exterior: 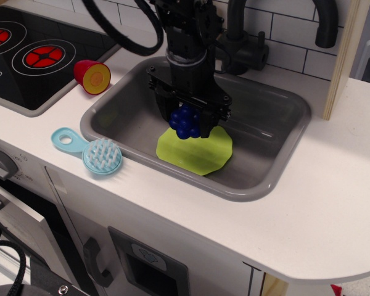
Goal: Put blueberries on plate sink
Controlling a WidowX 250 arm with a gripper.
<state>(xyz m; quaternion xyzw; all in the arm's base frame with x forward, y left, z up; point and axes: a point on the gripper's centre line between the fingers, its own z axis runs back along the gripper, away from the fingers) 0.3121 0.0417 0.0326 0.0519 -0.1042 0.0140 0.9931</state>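
observation.image: grey sink [277,132] in white counter [333,203], tiled wall [283,37]

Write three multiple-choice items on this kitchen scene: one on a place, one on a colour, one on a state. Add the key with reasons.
1. Where does the plate lie?
A. on the stovetop
B. in the sink
C. on the counter

2. What colour is the brush?
A. light blue
B. red
C. lime green

3. What is the gripper doing?
A. hanging open with nothing in it
B. shut on the brush
C. shut on the blueberries

Key: B, the lime-green plate sits on the grey basin floor; A, the brush by the sink's left rim is light blue; C, the blue cluster shows between the gripper's jaws, over the plate's far edge.
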